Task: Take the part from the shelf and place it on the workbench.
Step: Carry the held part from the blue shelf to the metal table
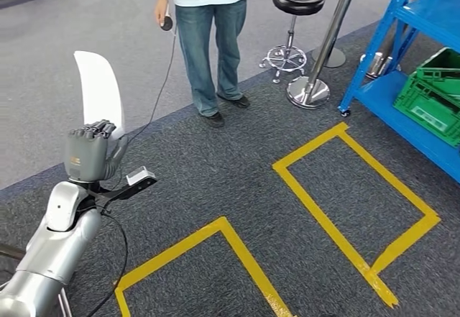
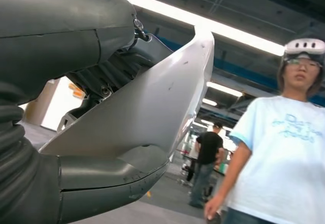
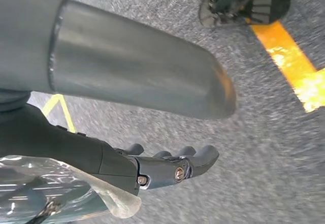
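The part [image 1: 99, 90] is a white curved panel that stands upright above my left hand [image 1: 91, 153], which grips its lower end at the left of the head view. In the left wrist view the part [image 2: 161, 102] lies pinched between the thumb [image 2: 103, 181] and the dark fingers [image 2: 61, 26]. My right hand [image 3: 126, 82] hangs above the grey carpet, its fingers [image 3: 172, 165] stretched out with nothing in them.
A person [image 1: 208, 37] stands ahead holding a wired controller. Behind are a black stool [image 1: 297, 1] and a chrome stand base [image 1: 308, 90]. A blue shelf [image 1: 379, 94] with a green crate [image 1: 434, 94] stands at the right. Yellow tape rectangles [image 1: 352, 209] mark the carpet.
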You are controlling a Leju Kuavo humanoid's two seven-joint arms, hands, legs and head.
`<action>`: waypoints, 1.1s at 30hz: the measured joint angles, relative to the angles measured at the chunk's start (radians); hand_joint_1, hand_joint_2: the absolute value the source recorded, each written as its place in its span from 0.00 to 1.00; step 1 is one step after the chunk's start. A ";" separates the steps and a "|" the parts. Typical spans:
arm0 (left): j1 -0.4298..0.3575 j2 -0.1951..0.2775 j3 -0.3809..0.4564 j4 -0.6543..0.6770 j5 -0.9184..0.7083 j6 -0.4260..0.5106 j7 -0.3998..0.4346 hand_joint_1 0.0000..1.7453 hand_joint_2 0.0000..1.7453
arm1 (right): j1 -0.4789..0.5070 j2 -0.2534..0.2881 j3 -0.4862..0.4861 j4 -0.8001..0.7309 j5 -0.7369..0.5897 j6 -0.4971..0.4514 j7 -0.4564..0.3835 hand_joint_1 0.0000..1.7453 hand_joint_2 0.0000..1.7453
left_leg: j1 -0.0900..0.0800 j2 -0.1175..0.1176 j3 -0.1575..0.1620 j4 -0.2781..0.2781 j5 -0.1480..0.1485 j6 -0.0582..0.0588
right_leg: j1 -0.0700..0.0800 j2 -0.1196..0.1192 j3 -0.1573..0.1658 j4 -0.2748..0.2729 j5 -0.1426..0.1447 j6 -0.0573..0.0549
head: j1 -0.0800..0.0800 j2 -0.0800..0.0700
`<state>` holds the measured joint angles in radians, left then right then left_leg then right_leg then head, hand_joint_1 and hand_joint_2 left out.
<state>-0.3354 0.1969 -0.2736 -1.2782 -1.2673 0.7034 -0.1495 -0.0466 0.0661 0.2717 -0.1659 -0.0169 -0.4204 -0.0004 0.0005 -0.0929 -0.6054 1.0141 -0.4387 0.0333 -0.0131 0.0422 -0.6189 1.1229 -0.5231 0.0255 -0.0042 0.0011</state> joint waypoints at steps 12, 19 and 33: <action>-0.014 -0.002 0.016 -0.001 0.031 0.000 -0.012 1.00 1.00 | -0.004 0.011 0.001 0.000 0.009 0.003 -0.006 0.00 0.00 | 0.011 0.081 -0.152 0.283 -0.110 -0.056 | 0.001 -0.074 0.077 -0.132 0.025 -0.032 | -0.013 0.000; -0.025 -0.002 0.015 0.001 0.037 -0.001 -0.014 1.00 1.00 | -0.006 0.012 0.001 0.000 0.008 0.004 -0.007 0.00 0.00 | -0.010 0.164 -0.012 0.005 -0.001 -0.031 | 0.013 -0.161 0.096 -0.128 0.001 -0.007 | -0.013 0.000; -0.036 -0.006 0.013 0.009 0.044 -0.001 -0.014 1.00 1.00 | -0.004 0.012 0.001 0.000 0.007 0.008 -0.003 0.00 0.00 | 0.004 -0.016 -0.020 0.014 0.001 -0.017 | -0.007 0.043 0.041 -0.092 0.022 0.005 | -0.006 0.000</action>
<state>-0.3714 0.1910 -0.2603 -1.2694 -1.2233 0.7022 -0.1640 -0.0505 0.0778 0.2728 -0.1661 -0.0103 -0.4122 -0.0031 0.0047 -0.1091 -0.6254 1.0286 -0.4375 0.0160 -0.0199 0.0850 -0.5781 1.0312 -0.5006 0.0306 -0.0104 0.0012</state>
